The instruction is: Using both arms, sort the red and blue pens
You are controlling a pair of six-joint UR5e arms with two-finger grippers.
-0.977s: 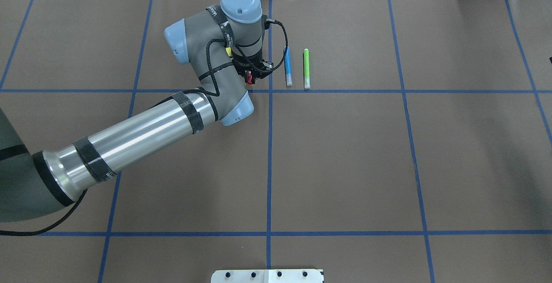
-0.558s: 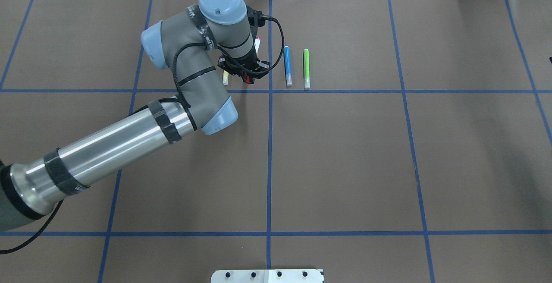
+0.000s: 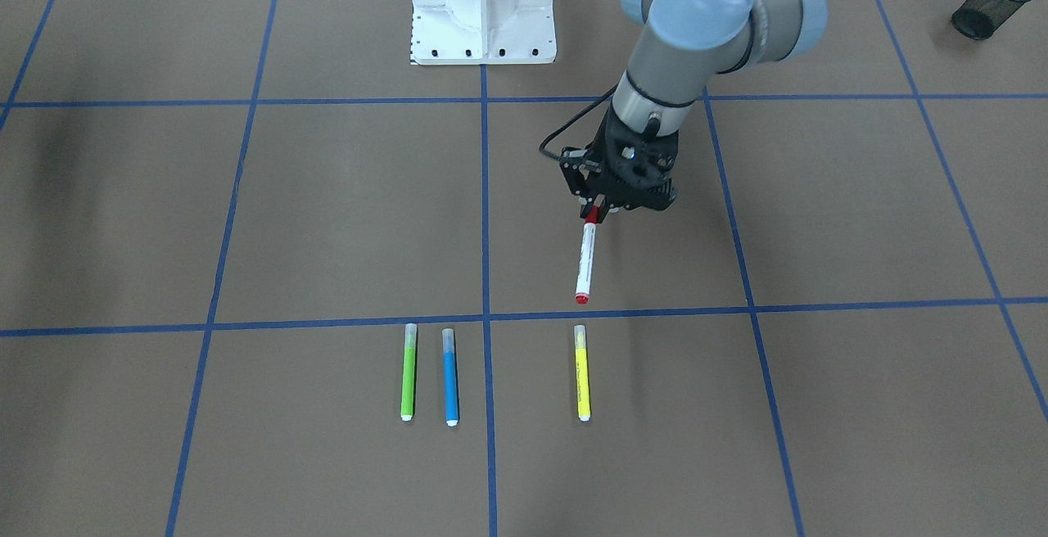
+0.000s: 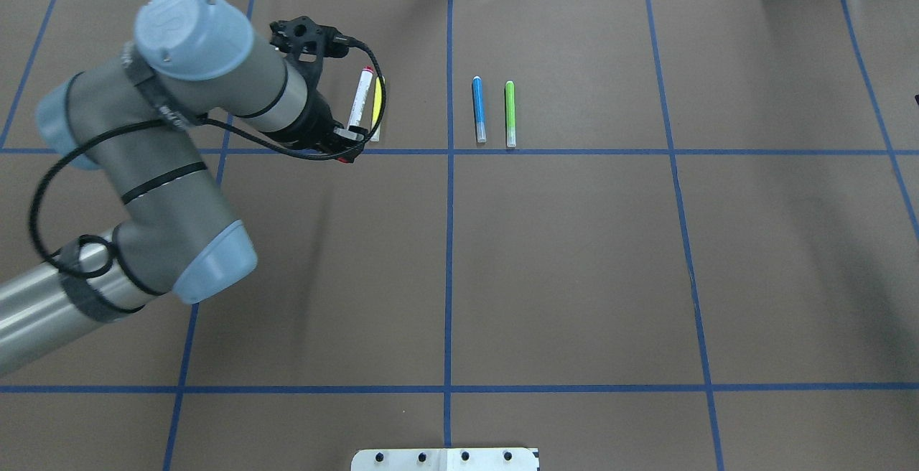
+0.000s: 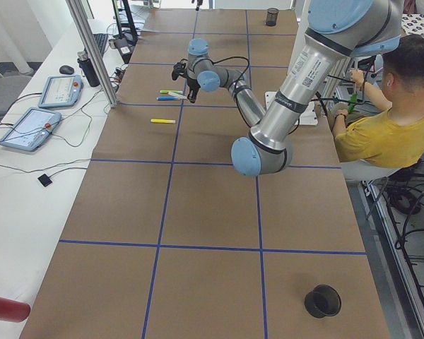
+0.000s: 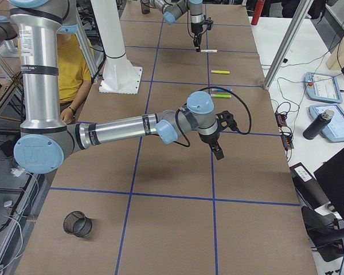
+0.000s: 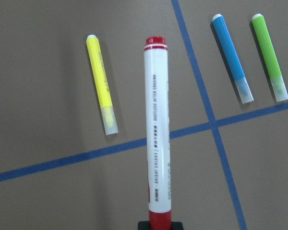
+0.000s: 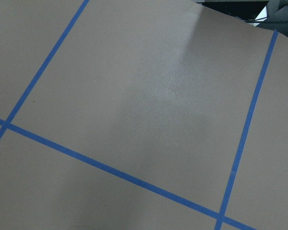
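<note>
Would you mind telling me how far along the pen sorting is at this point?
Nothing looks sorted yet. In hand: the left gripper is shut on the red pen at one red end, holding it above the table. Left to do: placing the red pen, and the blue pen, which lies beside the green pen; the right gripper hangs over bare table, away from it.

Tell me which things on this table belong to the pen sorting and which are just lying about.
Part of the job:
red pen, held by its capped end in the left gripper
blue pen, lying flat

Just lying about:
green marker
yellow marker
black mesh cup
</note>
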